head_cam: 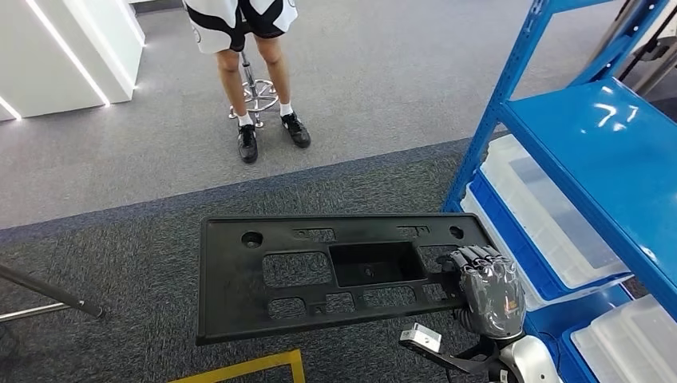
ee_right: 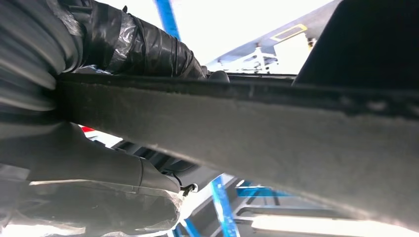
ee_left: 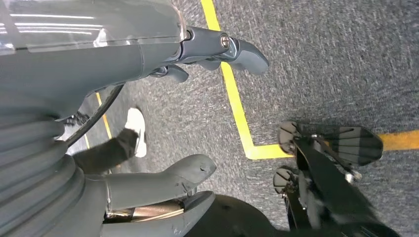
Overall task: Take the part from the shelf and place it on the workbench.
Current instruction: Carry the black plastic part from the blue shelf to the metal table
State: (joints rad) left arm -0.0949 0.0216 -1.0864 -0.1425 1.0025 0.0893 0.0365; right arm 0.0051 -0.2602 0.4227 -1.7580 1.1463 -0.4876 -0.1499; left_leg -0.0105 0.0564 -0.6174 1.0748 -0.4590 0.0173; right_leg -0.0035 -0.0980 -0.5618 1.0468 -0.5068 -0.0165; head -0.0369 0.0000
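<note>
Nearest you, the right hand (head_cam: 487,289) grips the black part (head_cam: 319,275) by its right end, holding it flat and clear over the carpet, probably so it lands level on the surface. Your left hand (ee_left: 148,64) hangs low, fingers apart, holding nothing. Beyond, the blue shelf (head_cam: 591,152) stands right, and a person (head_cam: 251,48) waits ahead.

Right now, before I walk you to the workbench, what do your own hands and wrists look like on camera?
The right hand is grey with dark ribbed fingers under a glossy clear film, above a silver-white wrist carrying a small silver block on a black bracket. In its wrist view the thumb looks wrapped in shiny black tape. The left hand has a grey ribbed cover, a thick grey thumb and a clear glossy shell.
</note>
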